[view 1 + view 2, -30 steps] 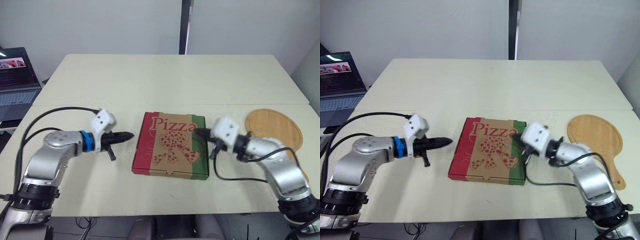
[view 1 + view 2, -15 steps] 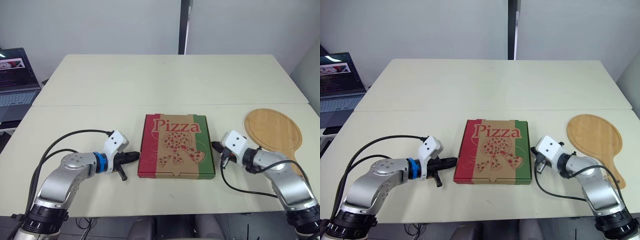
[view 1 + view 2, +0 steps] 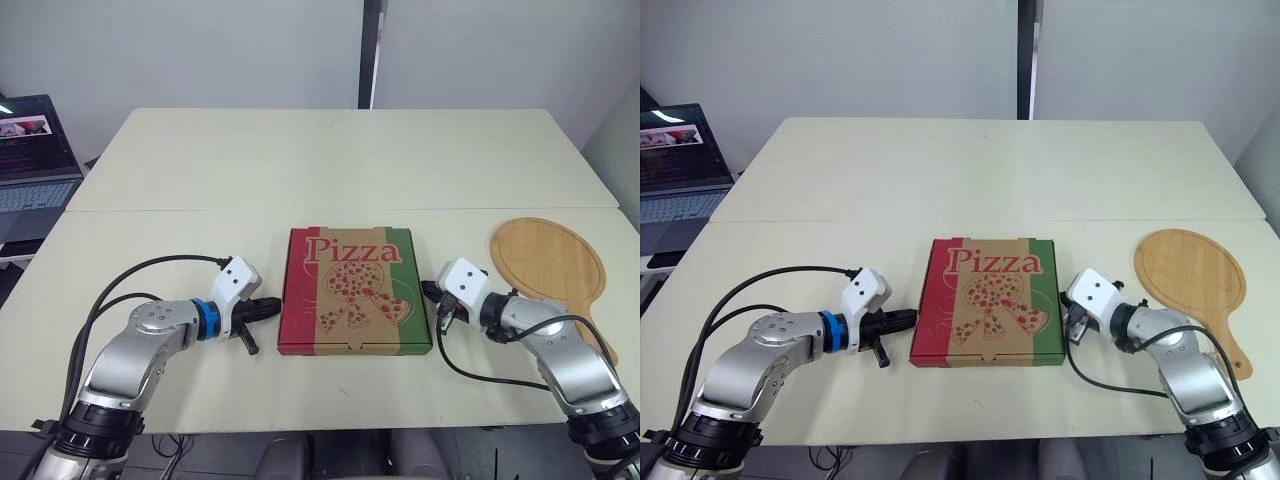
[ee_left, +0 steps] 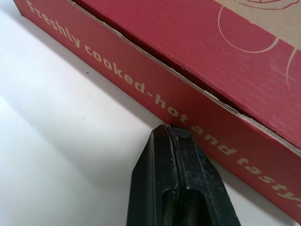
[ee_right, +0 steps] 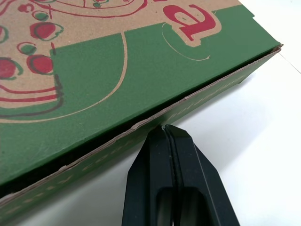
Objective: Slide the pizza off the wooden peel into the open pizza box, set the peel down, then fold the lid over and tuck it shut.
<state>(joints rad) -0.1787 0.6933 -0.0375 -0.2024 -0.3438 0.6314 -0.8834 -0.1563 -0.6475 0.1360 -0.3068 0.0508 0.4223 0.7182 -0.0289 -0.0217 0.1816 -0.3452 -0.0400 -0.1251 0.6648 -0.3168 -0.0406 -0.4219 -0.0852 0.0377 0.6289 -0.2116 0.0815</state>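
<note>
The pizza box (image 3: 354, 292) lies with its lid down on the table's near half, printed "Pizza" in red and green. My left gripper (image 3: 272, 305) is shut, its tips against the box's red left side wall (image 4: 197, 122). My right gripper (image 3: 428, 291) is shut too, its tips at the green right side wall (image 5: 155, 120). Both hold nothing. A small gap shows between lid and wall on each side. The round wooden peel (image 3: 548, 260) lies empty on the table to the right of the box, its handle toward the near edge.
A laptop (image 3: 33, 150) stands open off the table's left side. The table (image 3: 330, 160) is made of two pale tops joined by a seam just behind the box. Black cables loop from both wrists over the near table edge.
A second ago the box sat skewed with both grippers higher. The box has been squared up, and both shut grippers now press closer against its side walls.
</note>
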